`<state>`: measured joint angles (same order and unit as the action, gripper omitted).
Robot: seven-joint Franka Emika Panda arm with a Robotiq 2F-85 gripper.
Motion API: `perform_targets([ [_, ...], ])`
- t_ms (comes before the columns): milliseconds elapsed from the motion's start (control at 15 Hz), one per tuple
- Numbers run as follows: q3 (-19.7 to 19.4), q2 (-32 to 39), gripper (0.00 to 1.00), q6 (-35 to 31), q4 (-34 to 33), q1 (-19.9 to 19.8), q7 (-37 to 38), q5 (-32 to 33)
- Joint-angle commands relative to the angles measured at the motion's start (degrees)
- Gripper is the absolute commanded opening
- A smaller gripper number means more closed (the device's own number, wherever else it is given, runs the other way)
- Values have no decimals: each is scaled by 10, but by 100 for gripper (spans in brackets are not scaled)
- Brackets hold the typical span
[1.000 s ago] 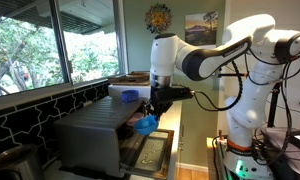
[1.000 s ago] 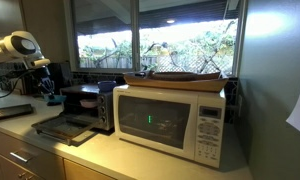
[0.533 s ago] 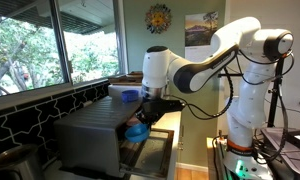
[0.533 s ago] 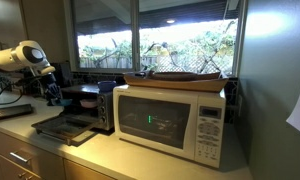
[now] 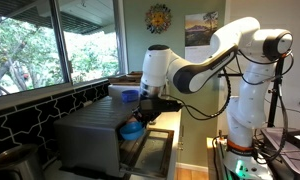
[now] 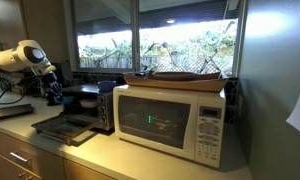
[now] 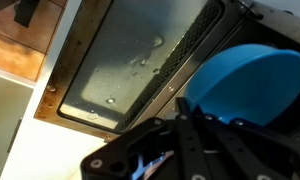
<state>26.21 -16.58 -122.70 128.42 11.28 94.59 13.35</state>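
Observation:
My gripper [image 5: 140, 113] is shut on a blue bowl [image 5: 133, 129] and holds it right at the open front of a steel toaster oven [image 5: 90, 135]. In the wrist view the blue bowl [image 7: 252, 82] fills the upper right behind my dark fingers [image 7: 180, 140]. Below them lies the oven's lowered glass door [image 7: 130, 60]. The door [image 5: 150, 152] hangs open and flat over the counter. In an exterior view my gripper [image 6: 54, 92] is at the far side of the toaster oven [image 6: 90, 104], and the bowl is partly hidden there.
A white microwave [image 6: 175, 118] with a flat tray on top stands beside the toaster oven. The open oven door [image 6: 65, 128] juts over the counter. Windows and a dark tiled ledge [image 5: 30, 110] run behind. The robot's white base [image 5: 245, 120] stands close by.
Over the last second my arm swung toward the oven mouth and lowered the blue bowl. In the last half second it only edged slightly closer.

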Motion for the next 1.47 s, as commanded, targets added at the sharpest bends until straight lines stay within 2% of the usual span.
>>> perform_targets([
  [0,8,21,1,-17,-1,-4,59,43],
  [467,4,48,1,-65,1,-2,183,130],
  [1067,-4,89,1,-81,-14,6,282,209],
  [1400,-7,89,1,-92,-12,13,322,233],
])
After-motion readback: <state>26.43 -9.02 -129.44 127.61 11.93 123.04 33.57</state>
